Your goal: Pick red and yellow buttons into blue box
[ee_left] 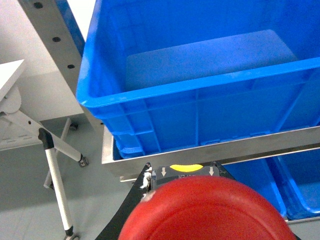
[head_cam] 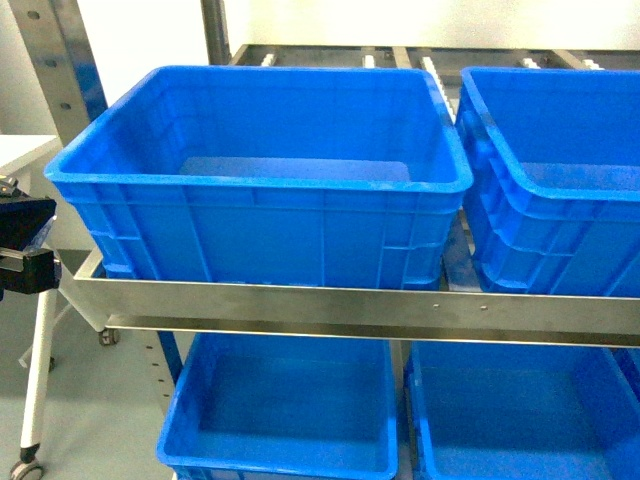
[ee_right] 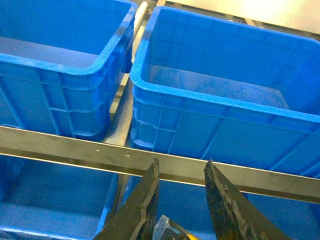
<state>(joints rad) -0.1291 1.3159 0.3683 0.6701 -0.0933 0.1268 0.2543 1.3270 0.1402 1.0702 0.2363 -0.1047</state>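
Although only a black part of the left arm (head_cam: pixel 20 240) shows at the left edge of the head view, the left wrist view records its load. The left gripper (ee_left: pixel 182 172) is closed on the red button (ee_left: pixel 205 210), whose round cap fills the bottom of that view. A label (ee_left: pixel 186 169) with a yellow patch and two arrows shows just above the cap, between the black fingertips.

The red button hangs outside the blue box (head_cam: pixel 260 185), below its front wall and in front of the metal rail (head_cam: pixel 350 305). The blue box stands on the upper shelf at its left end, front wall against the rail. Nothing is seen on the visible part of its floor.

The right gripper (ee_right: pixel 182 162) stands narrow. A clear-edged base with a sliver of yellow, taken as the yellow button (ee_right: pixel 172 231), is lodged low between the black fingers at the bottom edge of the right wrist view; most of it is cut off. It hangs in front of the rail, below the second crate (head_cam: pixel 540 180).

The second crate stands just beside the blue box on the same shelf, at its right end. Two lower crates (head_cam: pixel 280 400) sit beneath the rail. A white table (ee_left: pixel 10 75) on castered legs stands left of the rack.
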